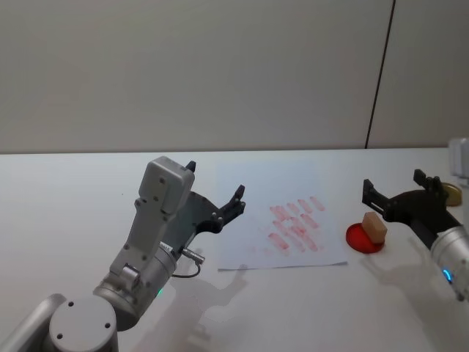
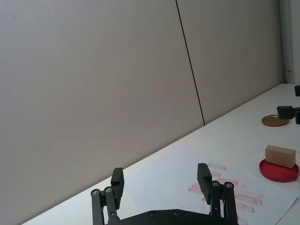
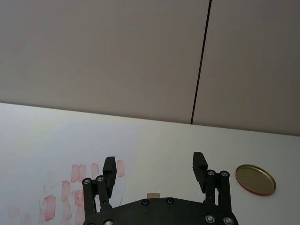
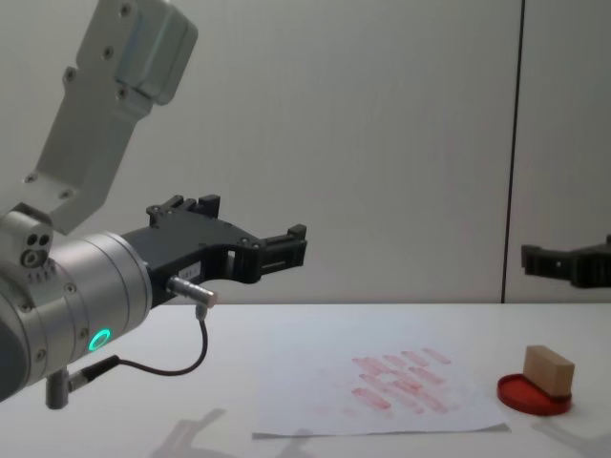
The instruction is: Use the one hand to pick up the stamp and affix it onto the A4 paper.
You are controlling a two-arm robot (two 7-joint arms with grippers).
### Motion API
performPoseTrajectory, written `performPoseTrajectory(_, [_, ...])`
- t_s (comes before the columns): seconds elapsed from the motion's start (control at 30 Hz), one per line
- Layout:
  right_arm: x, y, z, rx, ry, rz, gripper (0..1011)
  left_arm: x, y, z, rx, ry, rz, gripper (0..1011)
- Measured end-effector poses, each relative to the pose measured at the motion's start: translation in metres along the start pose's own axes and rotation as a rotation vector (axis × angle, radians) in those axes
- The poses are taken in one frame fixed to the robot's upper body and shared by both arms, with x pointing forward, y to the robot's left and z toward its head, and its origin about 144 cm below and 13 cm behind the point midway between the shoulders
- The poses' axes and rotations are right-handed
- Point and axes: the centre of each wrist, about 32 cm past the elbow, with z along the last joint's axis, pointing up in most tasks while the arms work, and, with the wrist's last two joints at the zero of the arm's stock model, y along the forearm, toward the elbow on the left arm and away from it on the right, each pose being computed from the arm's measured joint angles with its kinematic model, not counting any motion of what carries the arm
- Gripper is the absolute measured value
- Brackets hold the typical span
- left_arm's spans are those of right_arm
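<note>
Paper (image 1: 282, 220) lies flat on the white table (image 1: 66, 191), at the centre of the head view, with rows of red marks (image 1: 297, 226) on its right half. In that view the left gripper (image 1: 217, 196), on the green-ringed arm, hangs in the air at about 9 o'clock from the paper, near its left edge, fingers spread wide with nothing between them; the chest view shows it well above the table.

At 3 o'clock from the paper, just off its right edge, sits a red ink pad (image 1: 366, 238), and the stamp (image 1: 374, 226) rests on top of it, tilted a little. The stamp is free, touched by no gripper.

The hand (image 1: 396, 192), on the blue-ringed right arm, hovers at about 1 o'clock from the stamp, just beyond and above it. Its fingers (image 3: 109, 170) stand well apart and hold nothing; in the right wrist view a sliver of the stamp (image 3: 153, 195) peeps out between them, lower down, by the gripper's body. The chest view shows the hand's fingertip high over the pad, clear of the stamp.

Farther back, at 2 o'clock from the pad, a flat gold lid (image 3: 255, 179) lies on the table, partly hidden behind the hand in the head view.
</note>
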Motion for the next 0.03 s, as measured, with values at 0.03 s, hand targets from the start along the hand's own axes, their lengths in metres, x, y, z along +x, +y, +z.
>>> performPoseTrajectory(0.03, [0.0003,-0.0024,0.001,0.01,-0.003,-0.001,1001,0.0,0.0,0.0,0.0,0.0,0.0,993])
